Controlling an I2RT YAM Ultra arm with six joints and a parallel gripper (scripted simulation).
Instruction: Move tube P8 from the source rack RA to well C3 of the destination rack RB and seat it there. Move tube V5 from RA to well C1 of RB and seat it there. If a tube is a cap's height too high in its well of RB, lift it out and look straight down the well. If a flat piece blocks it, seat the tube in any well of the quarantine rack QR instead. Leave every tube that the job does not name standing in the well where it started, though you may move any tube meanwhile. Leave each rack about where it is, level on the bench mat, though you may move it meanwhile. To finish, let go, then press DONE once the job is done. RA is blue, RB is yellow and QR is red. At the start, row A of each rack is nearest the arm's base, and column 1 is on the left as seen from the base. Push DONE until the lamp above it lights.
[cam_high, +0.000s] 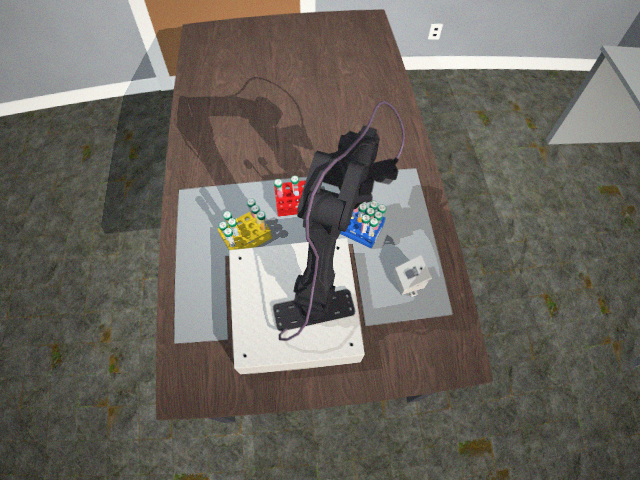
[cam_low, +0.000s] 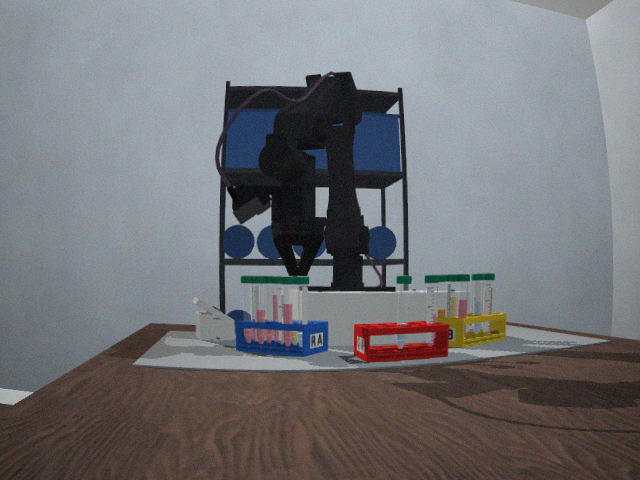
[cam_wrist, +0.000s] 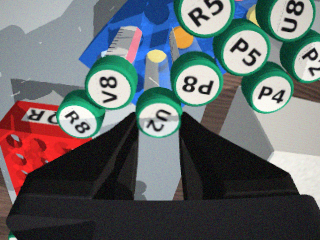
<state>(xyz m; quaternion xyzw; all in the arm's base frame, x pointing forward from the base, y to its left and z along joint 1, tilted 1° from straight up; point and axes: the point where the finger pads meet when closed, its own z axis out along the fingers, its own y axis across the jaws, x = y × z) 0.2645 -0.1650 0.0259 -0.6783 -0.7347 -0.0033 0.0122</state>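
The pincer (cam_low: 298, 273) (cam_wrist: 158, 122) points down over the blue rack RA (cam_high: 361, 239) (cam_low: 279, 326) (cam_wrist: 91, 50), its fingers drawn narrow around the green cap of tube U2 (cam_wrist: 158, 114) — one finger on each side, seemingly touching it. Tube P8 (cam_wrist: 197, 80), which the job names, stands in RA just beside U2, its cap apart from the fingers. Tube V8 (cam_wrist: 111, 82) is on U2's other side, with R8 (cam_wrist: 80, 115) near it. P5 (cam_wrist: 242, 47), P4 (cam_wrist: 268, 89) and R5 (cam_wrist: 204, 13) show past P8. I cannot make out which cap is V5.

The yellow rack RB (cam_high: 253, 241) (cam_low: 484, 341) holds several capped tubes in two groups, with open wells between; their labels are too small to read. The red rack QR (cam_high: 287, 212) (cam_low: 403, 355) (cam_wrist: 17, 132) sits between the other two and holds two upright tubes. All three racks rest on the grey mat (cam_high: 200, 294) (cam_low: 173, 351) on the table (cam_high: 289, 56) (cam_low: 310, 413) — and a white box (cam_high: 416, 281) (cam_low: 208, 325) stands on the mat too, near RA.
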